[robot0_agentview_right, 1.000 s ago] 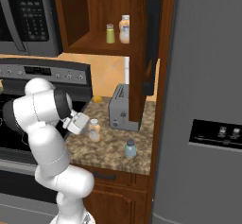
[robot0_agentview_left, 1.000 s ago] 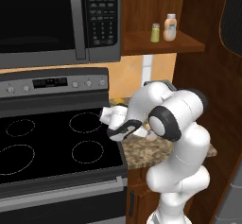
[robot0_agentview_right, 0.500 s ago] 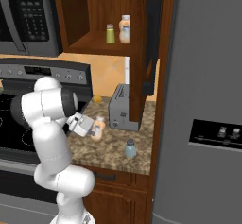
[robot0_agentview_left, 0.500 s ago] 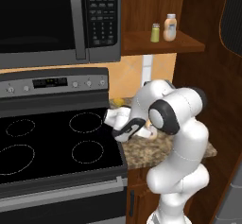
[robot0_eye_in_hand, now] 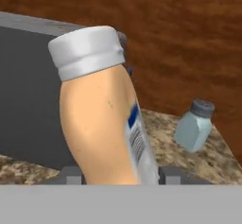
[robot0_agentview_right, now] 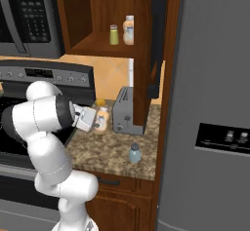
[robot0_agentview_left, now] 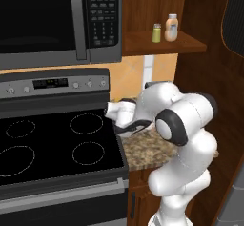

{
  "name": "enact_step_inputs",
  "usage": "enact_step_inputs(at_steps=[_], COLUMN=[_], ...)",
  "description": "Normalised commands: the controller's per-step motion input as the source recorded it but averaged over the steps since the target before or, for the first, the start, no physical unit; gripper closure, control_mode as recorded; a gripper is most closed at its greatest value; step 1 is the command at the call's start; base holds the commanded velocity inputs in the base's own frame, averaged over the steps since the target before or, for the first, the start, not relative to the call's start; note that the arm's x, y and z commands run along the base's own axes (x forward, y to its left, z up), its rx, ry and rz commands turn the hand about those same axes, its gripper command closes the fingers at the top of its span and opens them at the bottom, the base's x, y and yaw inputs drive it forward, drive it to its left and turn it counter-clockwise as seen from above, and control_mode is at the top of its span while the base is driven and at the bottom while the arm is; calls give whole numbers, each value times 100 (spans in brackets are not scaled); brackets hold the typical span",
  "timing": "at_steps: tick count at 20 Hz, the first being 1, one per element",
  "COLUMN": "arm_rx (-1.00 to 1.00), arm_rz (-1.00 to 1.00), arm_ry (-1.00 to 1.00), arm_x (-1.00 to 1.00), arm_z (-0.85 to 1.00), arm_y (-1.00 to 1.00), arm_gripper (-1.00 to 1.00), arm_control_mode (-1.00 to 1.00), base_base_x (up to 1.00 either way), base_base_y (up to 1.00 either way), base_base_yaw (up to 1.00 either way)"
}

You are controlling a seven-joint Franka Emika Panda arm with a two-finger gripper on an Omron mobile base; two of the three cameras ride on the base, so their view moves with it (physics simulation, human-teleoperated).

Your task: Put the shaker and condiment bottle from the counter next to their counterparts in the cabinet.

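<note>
Speckled brown-and-tan granite counter (robot0_agentview_right: 110, 149) over dark wood, wedged between a black glass cooktop (robot0_agentview_left: 52, 146) and a tall grey refrigerator (robot0_agentview_right: 210, 103); black microwave (robot0_agentview_left: 57, 20) above the cooktop; dark reddish-brown wooden wall cabinet (robot0_agentview_right: 100, 10) standing open, shelf bare wood.

On the shelf: small yellow-green shaker with pale top (robot0_agentview_right: 114, 34) just beside a pale-orange bottle with grey-white cap (robot0_agentview_right: 128, 30); both upright; the same pair seen from the left base view, shaker (robot0_agentview_left: 156, 32) left of bottle (robot0_agentview_left: 171, 27).

On the counter: grey metal toaster (robot0_agentview_right: 123, 111) at the back, under the cabinet's side wall; small pale teal-blue shaker with greyish top (robot0_agentview_right: 135, 153) upright near the front edge, well apart from the arm; also in the hand view (robot0_eye_in_hand: 194, 126), standing on granite.

White arm bent low over the counter's left end; two-finger gripper (robot0_eye_in_hand: 120, 175) at the second pale-orange condiment bottle with grey-white cap and label band (robot0_eye_in_hand: 101, 119); dark fingertips (robot0_eye_in_hand: 71, 175) sit narrow, one hard against each side of the bottle's lower body; bottle fills the gap between them; whether its base rests on the counter, cannot tell; from the right base view the bottle (robot0_agentview_right: 102, 118) stands just left of the toaster, hand against it.
</note>
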Motion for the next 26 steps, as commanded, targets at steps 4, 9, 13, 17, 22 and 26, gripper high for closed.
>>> enact_step_inputs(at_steps=[4, 9, 13, 17, 22, 26], arm_rx=[5, 10, 16, 26, 28, 22], arm_rz=[63, 51, 40, 28, 21, 19], arm_ry=[-15, -1, -5, -3, -3, 0], arm_x=[-49, -57, -48, -47, -33, -20], arm_z=[60, 84, 100, 100, 100, 100], arm_y=[-42, -30, -8, -14, -14, 0], arm_gripper=[100, 100, 100, 100, 100, 100], arm_control_mode=[-100, -100, -100, -100, -100, -100], base_base_x=[0, 0, 0, 0, 0, 0], base_base_y=[0, 0, 0, 0, 0, 0], base_base_yaw=[0, 0, 0, 0, 0, 0])
